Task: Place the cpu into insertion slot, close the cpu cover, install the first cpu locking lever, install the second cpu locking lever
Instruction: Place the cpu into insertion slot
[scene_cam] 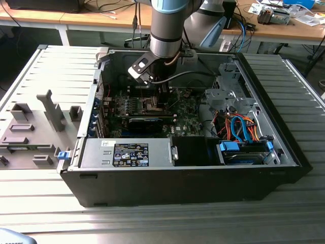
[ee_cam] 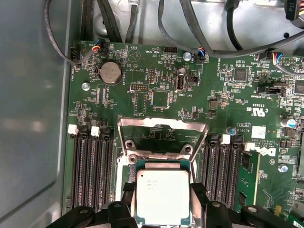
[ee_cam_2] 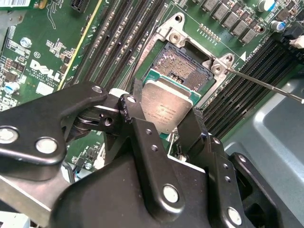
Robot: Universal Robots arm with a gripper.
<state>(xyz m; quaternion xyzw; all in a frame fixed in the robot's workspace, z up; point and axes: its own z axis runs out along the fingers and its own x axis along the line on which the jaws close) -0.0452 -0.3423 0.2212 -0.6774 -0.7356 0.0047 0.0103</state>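
My gripper (ee_cam_2: 164, 124) is shut on the cpu (ee_cam_2: 166, 110), a small square chip with a dull silver top, one black finger (ee_cam_2: 129, 108) on each of two opposite edges. In the second wrist view the chip hangs over one side of the insertion slot (ee_cam_2: 183, 66), whose brownish pin field and silvery rim lie uncovered past it. The first wrist view has the cpu (ee_cam: 161, 194) lying over most of the slot, and the cpu cover (ee_cam: 161, 127) stands swung open behind it. In the exterior view the gripper (scene_cam: 158, 101) reaches down into the open computer case, over the green board (scene_cam: 177, 119).
Long black memory slots (ee_cam: 92, 171) flank the socket on both sides. A thin metal rod (ee_cam_2: 266, 85) sticks out beside the socket. A black card (scene_cam: 145, 122), the power supply (scene_cam: 127, 152), bundled cables (scene_cam: 241, 127) and the case walls (scene_cam: 269, 122) surround the board.
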